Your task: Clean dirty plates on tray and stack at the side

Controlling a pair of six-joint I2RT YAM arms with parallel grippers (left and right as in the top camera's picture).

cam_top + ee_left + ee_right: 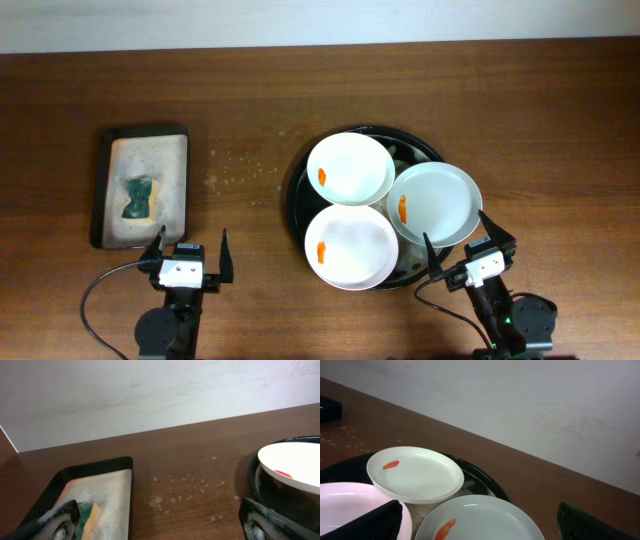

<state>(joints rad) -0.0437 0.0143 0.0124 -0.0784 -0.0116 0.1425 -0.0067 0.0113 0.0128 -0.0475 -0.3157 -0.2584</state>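
Observation:
Three round white plates lie overlapping on the round black tray [297, 196]. The far plate [350, 168], the right plate [435, 204] and the near plate [351, 247] each carry a small orange smear. My left gripper [188, 257] is open and empty near the front edge, left of the tray. My right gripper [468, 251] is open and empty just in front of the right plate. The right wrist view shows the far plate [415, 473], the right plate [480, 520] and an edge of the near plate [350, 505]. The left wrist view shows one plate [292, 462].
A small rectangular dark tray [141, 185] with a pale lining stands at the left and holds a green and yellow sponge [138, 198], which also shows in the left wrist view [87, 512]. White specks [240, 165] dot the wood between the two trays.

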